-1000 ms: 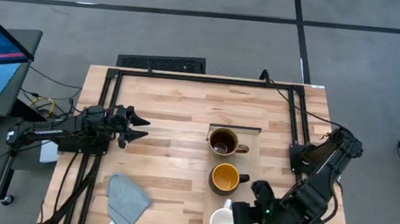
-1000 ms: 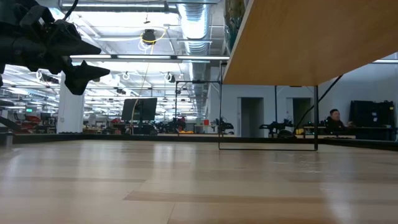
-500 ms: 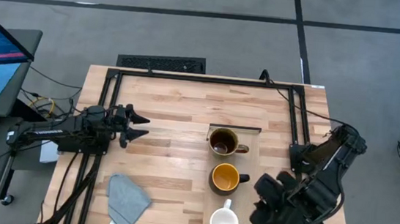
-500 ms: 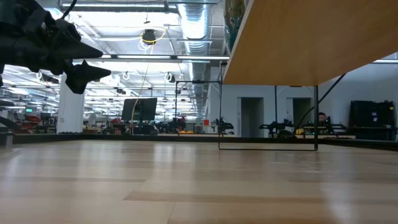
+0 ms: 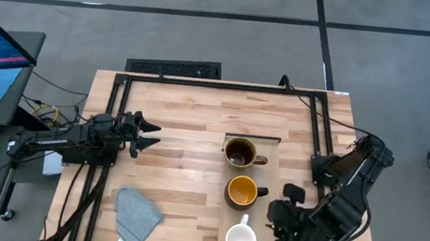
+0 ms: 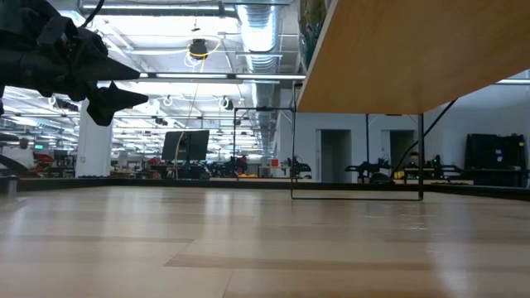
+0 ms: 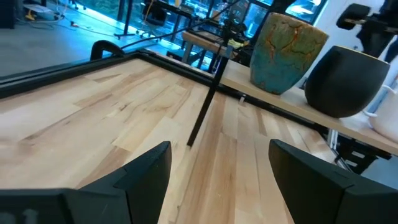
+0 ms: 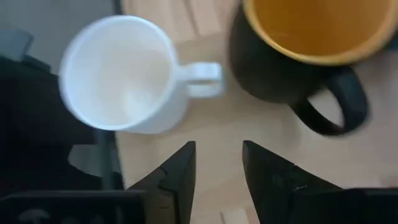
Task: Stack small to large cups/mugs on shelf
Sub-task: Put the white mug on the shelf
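Three mugs in a row along the pale wooden shelf [image 5: 252, 142], handles apart from one another: mottled teal and brown mug [image 5: 239, 153] at the far end, yellow-lined dark mug [image 5: 243, 192] in the middle, small white mug [image 5: 241, 240] at the near end.

Right gripper [image 8: 219, 163] poised above the shelf, pointing down, the arm folded back on itself at the table's right edge. Seen in the right wrist view with fingers [image 8: 179, 169] parted by a narrow gap and nothing between them. White mug just ahead of one fingertip, handle turned toward the yellow-lined dark mug, which sits just ahead of the other fingertip; bare shelf board straight under the gap. No contact with either mug.

Left gripper [image 5: 148, 136] held level above the table's left half, arm stretched low from the left edge, jaws spread wide and empty. Well apart from the shelf, which lies ahead of the open jaws across bare tabletop. In the left wrist view, mottled teal and brown mug and yellow-lined dark mug standing on the raised shelf beyond the fingertips.

Grey-blue cloth [image 5: 137, 213] crumpled on the table [image 5: 192, 110], off to the side of the left jaws, toward the near edge.
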### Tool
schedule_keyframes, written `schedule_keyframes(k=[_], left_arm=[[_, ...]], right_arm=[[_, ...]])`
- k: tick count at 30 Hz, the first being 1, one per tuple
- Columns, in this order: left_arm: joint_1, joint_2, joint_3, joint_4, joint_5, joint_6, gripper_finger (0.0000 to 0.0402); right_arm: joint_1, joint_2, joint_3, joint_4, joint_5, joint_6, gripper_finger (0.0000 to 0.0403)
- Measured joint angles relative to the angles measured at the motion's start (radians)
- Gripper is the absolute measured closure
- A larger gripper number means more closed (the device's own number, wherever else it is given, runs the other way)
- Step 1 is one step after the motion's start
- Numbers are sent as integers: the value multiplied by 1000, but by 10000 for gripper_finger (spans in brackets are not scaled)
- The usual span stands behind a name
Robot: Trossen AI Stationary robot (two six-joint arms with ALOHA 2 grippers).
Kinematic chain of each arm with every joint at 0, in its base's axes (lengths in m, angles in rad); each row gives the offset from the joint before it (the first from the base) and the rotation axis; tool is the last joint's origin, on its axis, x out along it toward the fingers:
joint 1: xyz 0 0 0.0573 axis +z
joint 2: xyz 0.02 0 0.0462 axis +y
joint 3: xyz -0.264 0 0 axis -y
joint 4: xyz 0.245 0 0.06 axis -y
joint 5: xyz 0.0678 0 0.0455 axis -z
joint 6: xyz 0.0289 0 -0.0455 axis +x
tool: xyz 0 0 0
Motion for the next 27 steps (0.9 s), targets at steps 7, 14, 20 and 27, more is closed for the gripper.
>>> schedule_keyframes(k=[7, 14, 20, 27], left_arm=[[0, 0, 0, 1, 0, -9, 141], [0, 0, 0, 2, 0, -24, 141], [0, 0, 0, 2, 0, -104, 141], [0, 0, 0, 2, 0, -101, 141]], right_arm=[[33, 0, 0, 174, -3, -262, 247], [87, 0, 0, 198, -6, -363, 246], [100, 0, 0, 9, 4, -403, 251], [28, 0, 0, -189, 50, -478, 275]])
